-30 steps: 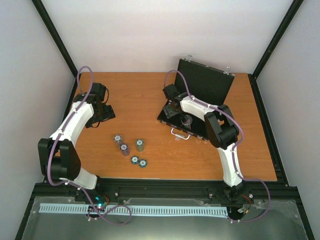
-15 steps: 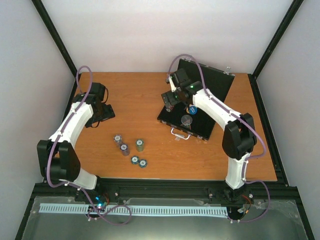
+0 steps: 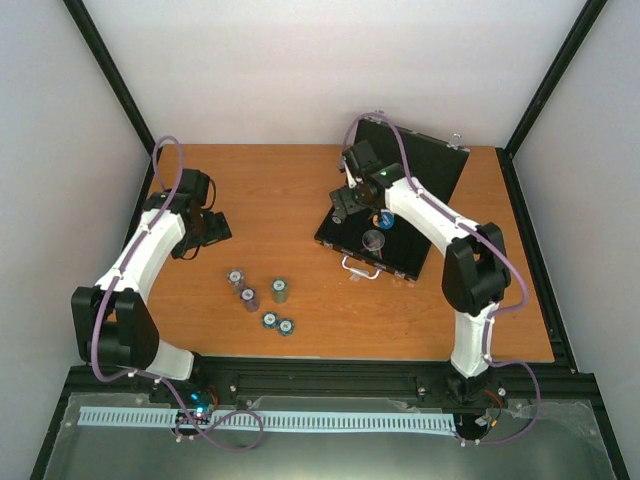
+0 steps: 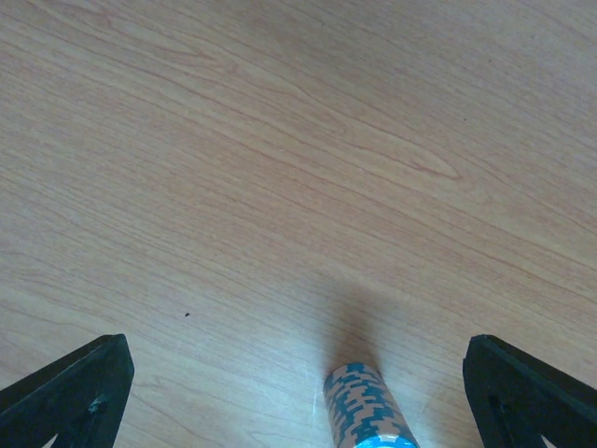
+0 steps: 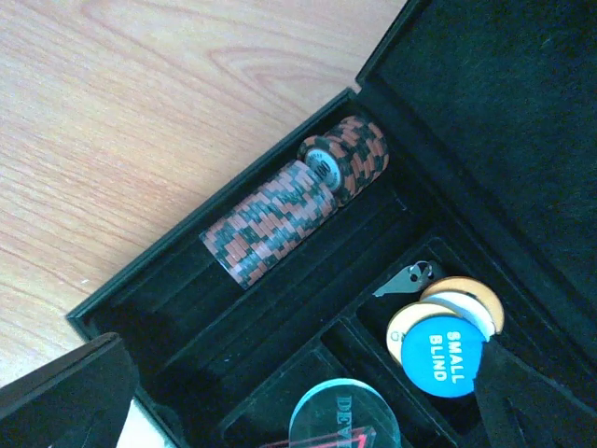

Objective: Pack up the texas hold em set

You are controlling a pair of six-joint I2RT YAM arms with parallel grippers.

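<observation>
Five small chip stacks upright on the near-left part of the wooden table, loosely bunched, well apart from the case. Just beyond and left of that cluster, left gripper well above bare wood, jaws spread wide, gripping nothing. Seen from its own wrist: black fingers out at the two lower corners, and a teal-and-white stack at the bottom edge between them, touching neither.

Across on the right, flat black case lying open, with its silver handle on the near edge facing the arms. Over the left end of the case's base, right gripper, jaws likewise wide and holding nothing.

Seen from the right wrist, inside the case: a row of red-and-black chips laid on edge in the long slot along the outer wall. In the compartment beside that slot, blue disc marked SMALL BLIND, overlapping two tan-rimmed discs, with a small silver key just beside them. In the next compartment, a clear round disc, partly cut off by the frame edge. Cannot make out a triangular token for certain.

Farthest back, lid raised and tilted away toward the rear wall.
</observation>
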